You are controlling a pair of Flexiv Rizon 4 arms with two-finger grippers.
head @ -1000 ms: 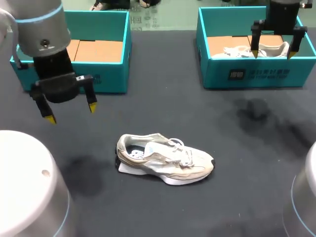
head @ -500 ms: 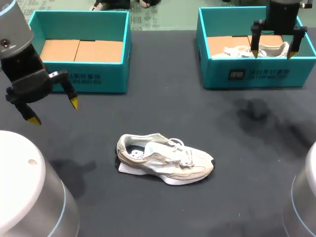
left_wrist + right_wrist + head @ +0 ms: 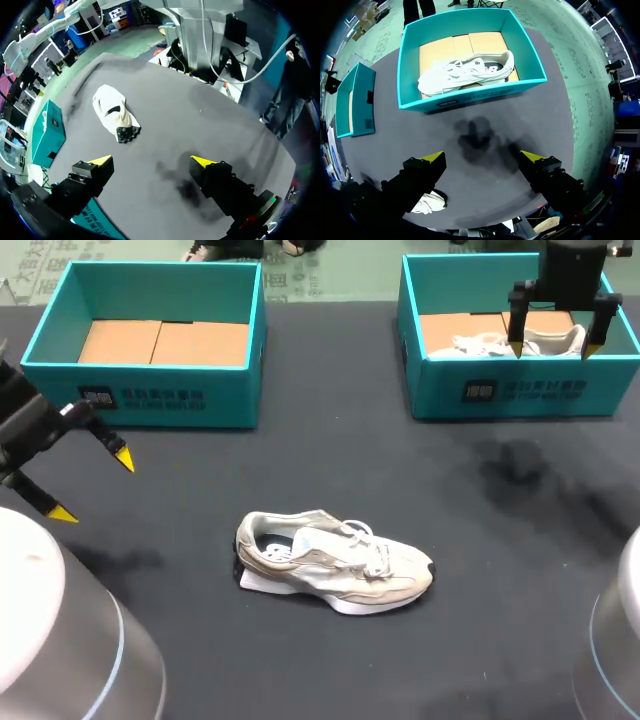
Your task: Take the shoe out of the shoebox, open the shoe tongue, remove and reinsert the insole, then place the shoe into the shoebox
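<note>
The pale shoe (image 3: 335, 562) lies on its sole near the middle of the table (image 3: 400, 470), toe toward the right edge, unmoved. The left gripper (image 3: 92, 485), fingers spread and holding nothing, has drawn back from in front of the left shoebox (image 3: 150, 400) to the table's left edge. The right gripper (image 3: 553, 348), likewise spread, stays above the table in front of the right shoebox (image 3: 520, 390) at the far right corner, where a second shoe (image 3: 480, 342) rests.
</note>
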